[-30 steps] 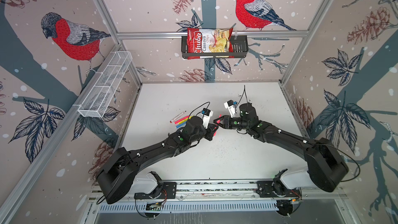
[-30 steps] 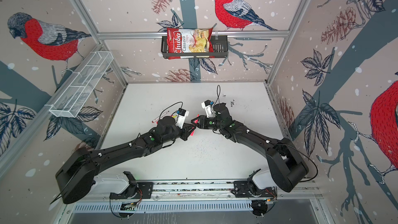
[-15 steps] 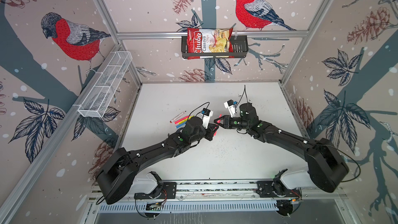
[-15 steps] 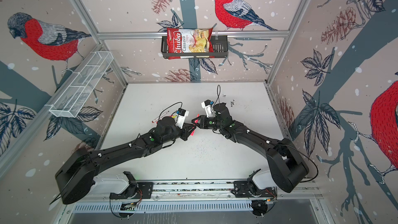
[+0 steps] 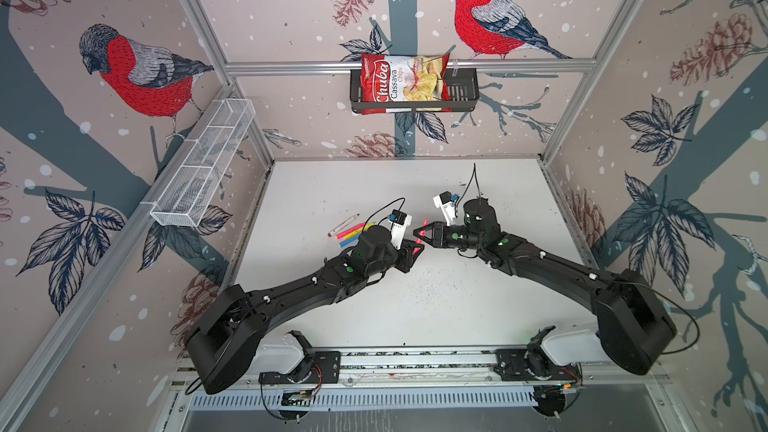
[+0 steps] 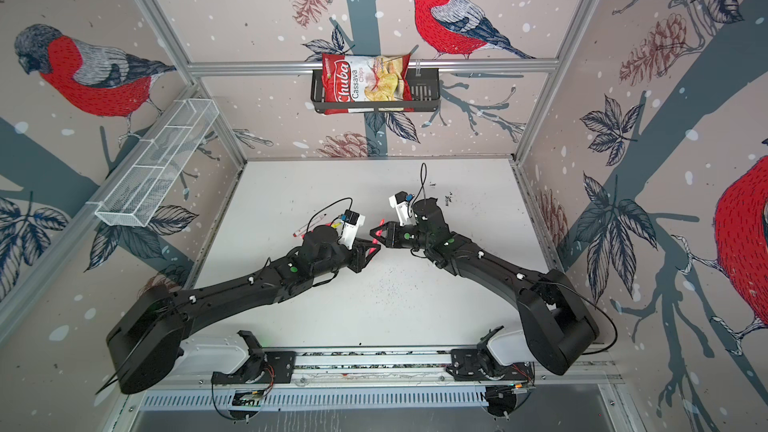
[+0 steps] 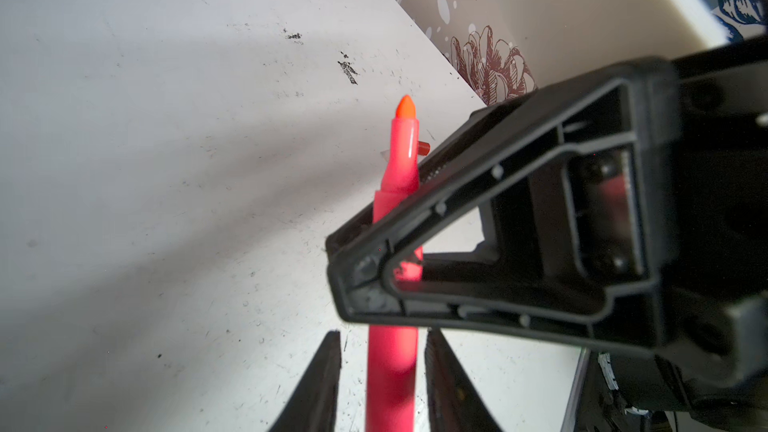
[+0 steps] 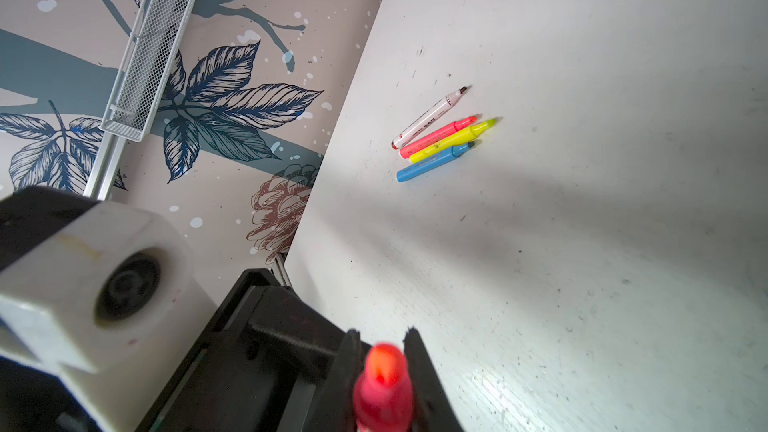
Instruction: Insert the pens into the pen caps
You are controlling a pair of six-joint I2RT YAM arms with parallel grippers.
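we see the right gripper (image 8: 382, 347) clamped on the pink pen (image 7: 397, 176). the left gripper (image 7: 382, 347) straddles it, seemingly slightly parted.

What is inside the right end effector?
A pink pen, uncapped, orange tip sticking out. The right end effector covers its middle; its rear end lies between the open fingers of the left end effector.
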